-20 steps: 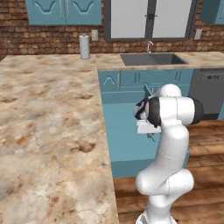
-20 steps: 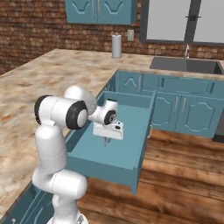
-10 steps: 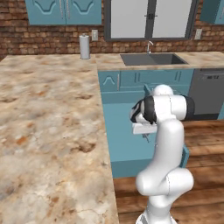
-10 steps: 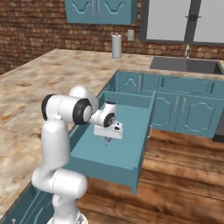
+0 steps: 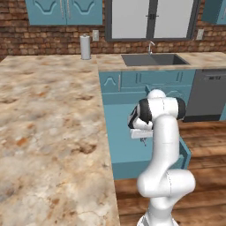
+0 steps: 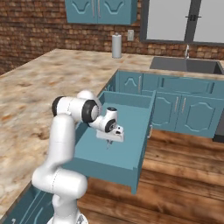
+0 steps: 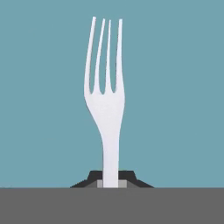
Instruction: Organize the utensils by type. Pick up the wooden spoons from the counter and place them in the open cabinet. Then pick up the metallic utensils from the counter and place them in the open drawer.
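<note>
No readable writing anywhere. Gripper (image 6: 109,143) hangs over the open drawer (image 6: 131,131), fingers pressed onto a silver fork (image 7: 105,100) by its handle, tines pointing away toward the teal drawer floor. Hand view gives the fork clearly; right base view shows just a thin sliver below the gripper. Left base view shows the counter (image 5: 48,132) beside the arm.

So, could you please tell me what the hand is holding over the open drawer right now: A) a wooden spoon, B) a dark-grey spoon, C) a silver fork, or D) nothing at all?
C: the hand view shows a silver fork with four tines clamped at its handle in the hand, against the teal floor of the open drawer.
</note>
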Available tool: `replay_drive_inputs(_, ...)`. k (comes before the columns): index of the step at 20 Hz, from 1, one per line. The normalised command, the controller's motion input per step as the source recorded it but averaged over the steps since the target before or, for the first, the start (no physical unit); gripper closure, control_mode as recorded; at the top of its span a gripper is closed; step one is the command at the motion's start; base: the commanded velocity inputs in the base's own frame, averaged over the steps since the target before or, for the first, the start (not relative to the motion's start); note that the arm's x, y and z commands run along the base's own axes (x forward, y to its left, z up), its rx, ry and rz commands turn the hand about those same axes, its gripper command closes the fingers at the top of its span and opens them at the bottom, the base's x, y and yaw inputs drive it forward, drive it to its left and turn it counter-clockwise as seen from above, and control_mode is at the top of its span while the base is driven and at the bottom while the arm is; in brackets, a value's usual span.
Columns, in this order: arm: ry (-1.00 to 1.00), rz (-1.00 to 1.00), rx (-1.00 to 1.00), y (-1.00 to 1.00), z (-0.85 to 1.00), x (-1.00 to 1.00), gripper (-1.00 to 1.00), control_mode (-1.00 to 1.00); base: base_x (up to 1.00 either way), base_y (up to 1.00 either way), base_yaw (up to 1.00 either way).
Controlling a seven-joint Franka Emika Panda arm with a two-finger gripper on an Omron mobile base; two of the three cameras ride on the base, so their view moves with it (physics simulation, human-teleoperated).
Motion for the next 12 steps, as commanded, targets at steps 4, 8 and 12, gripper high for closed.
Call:
replay_drive_inputs(4, -0.11, 0.0, 0.0, 0.0, -0.5, 0.32, 1.0, -1.0, 0.0, 0.0, 0.0)
replay_drive_inputs(8, -0.08, 0.0, 0.0, 0.0, -0.45, 0.21, 1.0, -1.0, 0.0, 0.0, 0.0)
replay_drive_inputs(12, -0.07, 0.0, 0.0, 0.0, -0.36, 0.14, 1.0, -1.0, 0.0, 0.0, 0.0)
